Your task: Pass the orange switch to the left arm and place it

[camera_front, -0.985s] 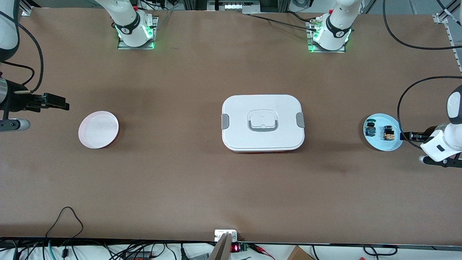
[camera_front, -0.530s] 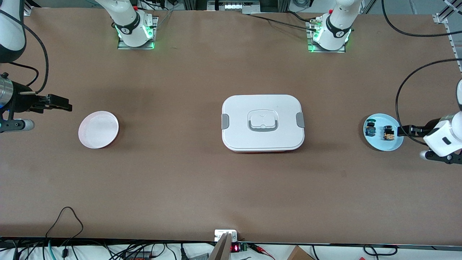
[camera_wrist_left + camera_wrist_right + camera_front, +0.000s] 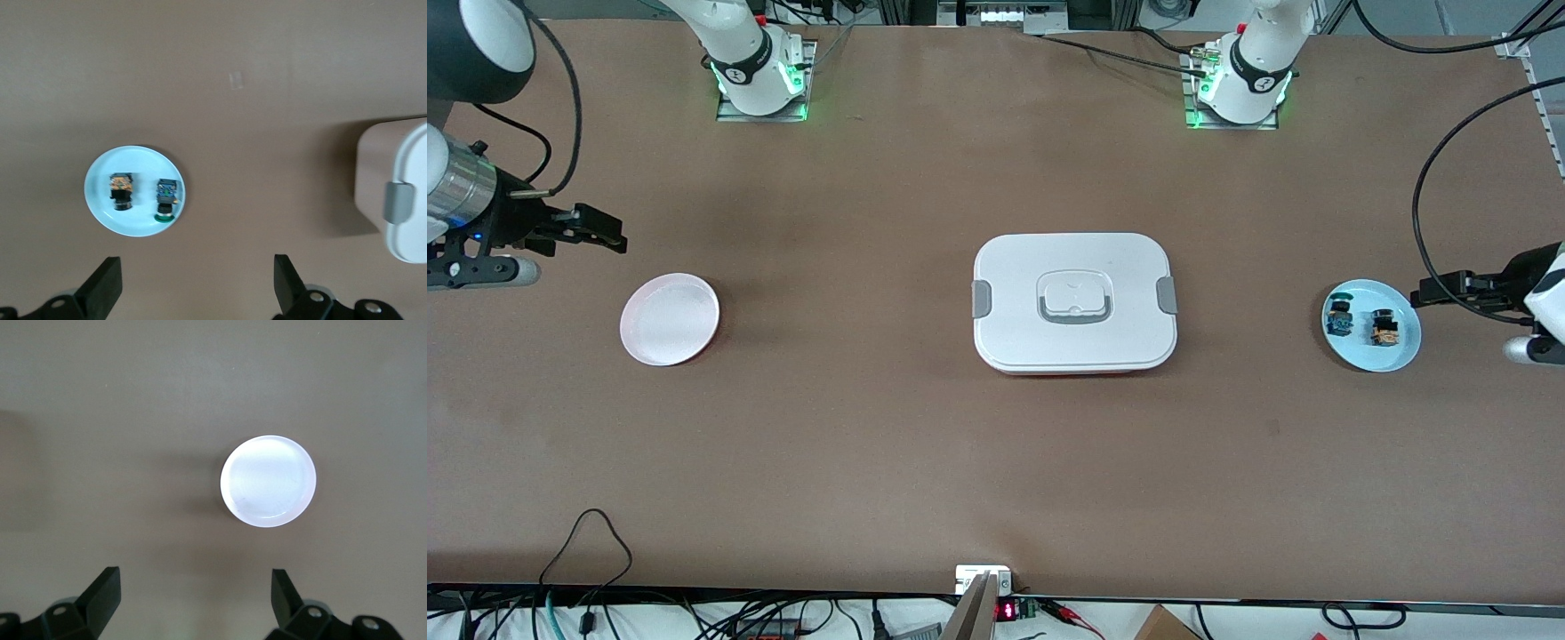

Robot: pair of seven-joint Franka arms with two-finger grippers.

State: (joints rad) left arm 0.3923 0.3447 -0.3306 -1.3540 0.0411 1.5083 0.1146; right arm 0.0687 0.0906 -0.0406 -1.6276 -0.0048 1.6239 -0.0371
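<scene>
Our left hand (image 3: pixel 1436 292) hangs spread beside the blue plate (image 3: pixel 1400 356), where the orange switch (image 3: pixel 1384 328) sits next to the blue one (image 3: pixel 1339 317). We should centre over orange only. Right hand (image 3: pixel 605 233), spread, waits near the white plate (image 3: pixel 670 319), well apart from the box (image 3: pixel 1074 302).

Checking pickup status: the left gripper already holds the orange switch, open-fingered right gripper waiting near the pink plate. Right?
Not quite. The left gripper is open and empty; the orange switch lies on the blue plate, as the left wrist view shows. The right gripper is open near the pink plate.
</scene>
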